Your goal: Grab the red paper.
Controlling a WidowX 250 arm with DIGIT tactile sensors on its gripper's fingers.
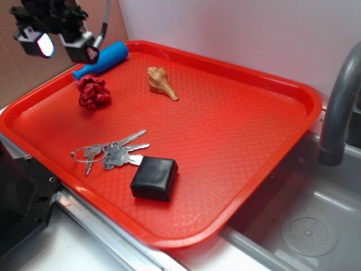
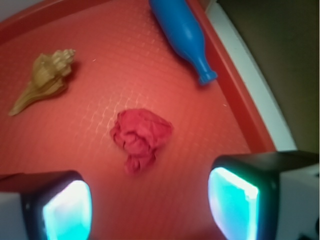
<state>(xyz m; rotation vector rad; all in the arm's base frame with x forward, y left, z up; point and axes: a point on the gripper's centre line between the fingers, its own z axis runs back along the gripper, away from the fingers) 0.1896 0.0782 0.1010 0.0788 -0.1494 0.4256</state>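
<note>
While the red tray (image 1: pixel 248 135) spans the surface beside the sink (image 1: pixel 316 226), the hand (image 1: pixel 59 48) hovers above its far-left corner, fingers (image 2: pixel 235 202) apart and empty. A blue bottle (image 1: pixel 104 59) lies along the far-left rim. The black box (image 1: pixel 154 178) touches the keys (image 1: pixel 110 153) near the front. The red paper (image 1: pixel 93 92) rests far left, below the hand, with the seashell (image 1: pixel 161 82) to its right.
</note>
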